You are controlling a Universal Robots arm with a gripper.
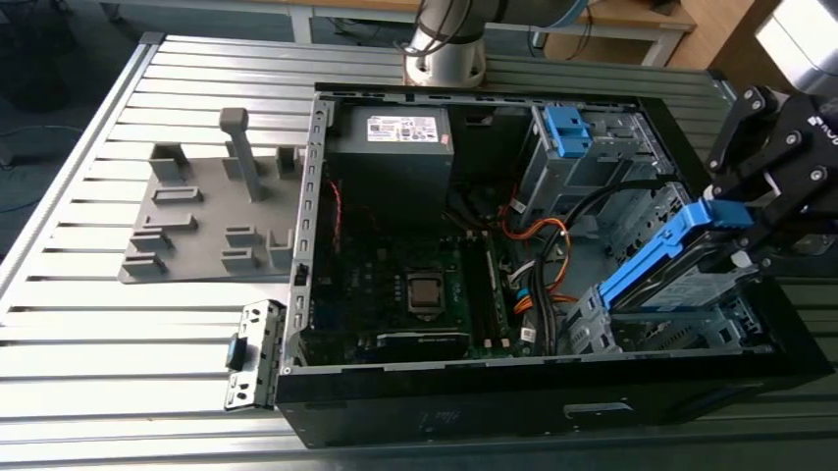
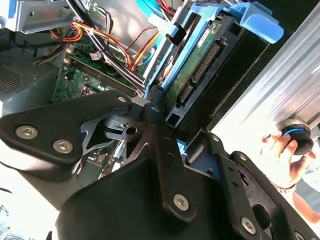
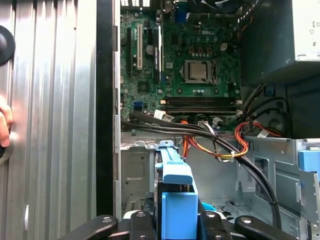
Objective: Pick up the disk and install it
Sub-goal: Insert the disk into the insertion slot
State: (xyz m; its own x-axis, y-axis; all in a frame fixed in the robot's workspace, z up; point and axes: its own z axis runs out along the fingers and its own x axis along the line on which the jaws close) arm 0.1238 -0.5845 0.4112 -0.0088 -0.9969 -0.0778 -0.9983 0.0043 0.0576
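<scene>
We've got the claw (image 1: 741, 234) clamped on the disk (image 1: 674, 257) at the right of the exterior view, held on edge over the drive cage (image 1: 681, 329), so we'd say we're mid-install and lining it up with the slot matters now. Farther in, the open computer case (image 1: 294, 250) holds the motherboard (image 1: 419, 289), the cables (image 1: 550, 240) and the grey power supply (image 1: 392, 162), on the ribbed tabletop (image 1: 92, 353).

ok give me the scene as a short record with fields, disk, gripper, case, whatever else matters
disk: silver hard drive in blue caddy, tilted, at the drive cage on the exterior view's right of the open case
gripper: shut on the disk's caddy; same grip in the second wrist view
computer case: lying open on the slatted table, motherboard exposed
spare blue bracket: in the upper bay, no drive
grey fixture: beside the case, exterior view's left
person's hand: on a knob by the table edge
</scene>
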